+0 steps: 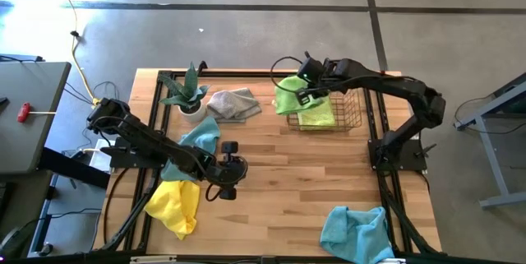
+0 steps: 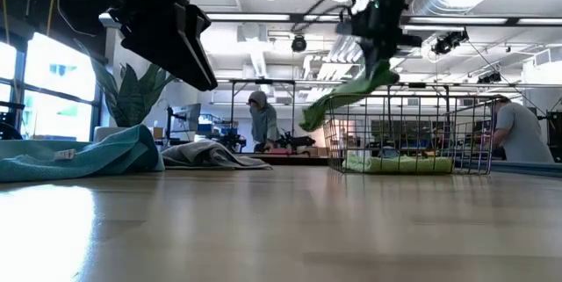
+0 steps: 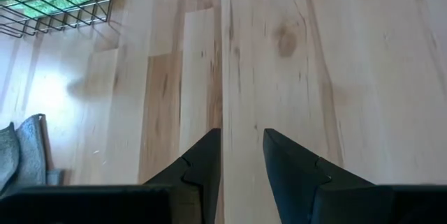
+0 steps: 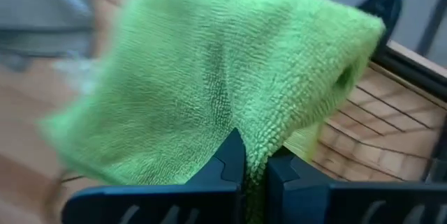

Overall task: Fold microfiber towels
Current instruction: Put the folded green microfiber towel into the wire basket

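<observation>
Judged early in the job: no towel seen neatly folded on the worktop [image 1: 271, 165]. Lay crumpled and waiting: grey towel [image 1: 233, 104] at the far side beside the potted plant [image 1: 187, 93], blue towel [image 1: 200, 139] near the left arm, yellow towel [image 1: 175, 205] at the near left edge, second blue towel [image 1: 356, 229] at the near right. Sat in the wire basket [image 1: 349, 112] at the far right: one green towel [image 1: 317, 116].

Right claw [image 4: 255, 160] pinched shut on the other green towel [image 4: 209, 84], lifted clear and hanging over the basket's left rim. Left claw [image 3: 242, 155] hovered over bare wood mid-worktop, fingers parted by a narrow gap, nothing between them, touching nothing.
</observation>
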`<state>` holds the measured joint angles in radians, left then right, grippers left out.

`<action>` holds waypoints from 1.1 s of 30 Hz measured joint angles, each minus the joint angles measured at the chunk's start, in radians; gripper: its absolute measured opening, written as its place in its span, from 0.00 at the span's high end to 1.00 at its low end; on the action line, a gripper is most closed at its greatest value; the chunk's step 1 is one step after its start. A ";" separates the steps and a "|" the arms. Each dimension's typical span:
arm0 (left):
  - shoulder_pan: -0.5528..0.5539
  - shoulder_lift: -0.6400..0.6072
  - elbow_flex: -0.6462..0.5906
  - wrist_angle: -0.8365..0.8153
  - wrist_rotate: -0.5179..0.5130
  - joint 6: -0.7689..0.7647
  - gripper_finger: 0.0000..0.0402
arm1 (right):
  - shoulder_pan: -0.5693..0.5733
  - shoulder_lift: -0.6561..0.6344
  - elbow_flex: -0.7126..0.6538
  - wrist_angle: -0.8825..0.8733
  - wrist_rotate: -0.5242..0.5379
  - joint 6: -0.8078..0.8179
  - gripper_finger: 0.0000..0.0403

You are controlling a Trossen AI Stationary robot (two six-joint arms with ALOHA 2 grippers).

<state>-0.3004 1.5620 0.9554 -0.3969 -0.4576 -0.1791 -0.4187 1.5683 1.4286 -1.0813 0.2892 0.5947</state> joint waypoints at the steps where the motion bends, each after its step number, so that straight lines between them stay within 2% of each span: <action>1: 0.000 0.000 0.000 -0.002 0.000 0.000 0.75 | -0.006 0.000 -0.018 0.001 0.000 0.001 1.00; 17: 0.008 0.000 0.000 -0.003 -0.003 0.026 0.75 | -0.016 0.000 -0.265 0.005 -0.001 0.034 1.00; 26: 0.015 0.001 0.000 -0.002 -0.003 0.026 0.75 | -0.027 0.000 -0.301 0.012 0.005 0.006 0.99; 29: 0.015 0.001 0.000 -0.002 -0.003 0.026 0.75 | -0.027 0.000 -0.301 0.012 0.044 -0.006 0.96; 33: 0.015 0.001 0.000 -0.002 -0.003 0.026 0.75 | -0.027 0.000 -0.301 0.012 0.070 -0.027 0.83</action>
<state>-0.2852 1.5630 0.9554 -0.3992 -0.4606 -0.1528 -0.4454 1.5681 1.1278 -1.0694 0.3589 0.5675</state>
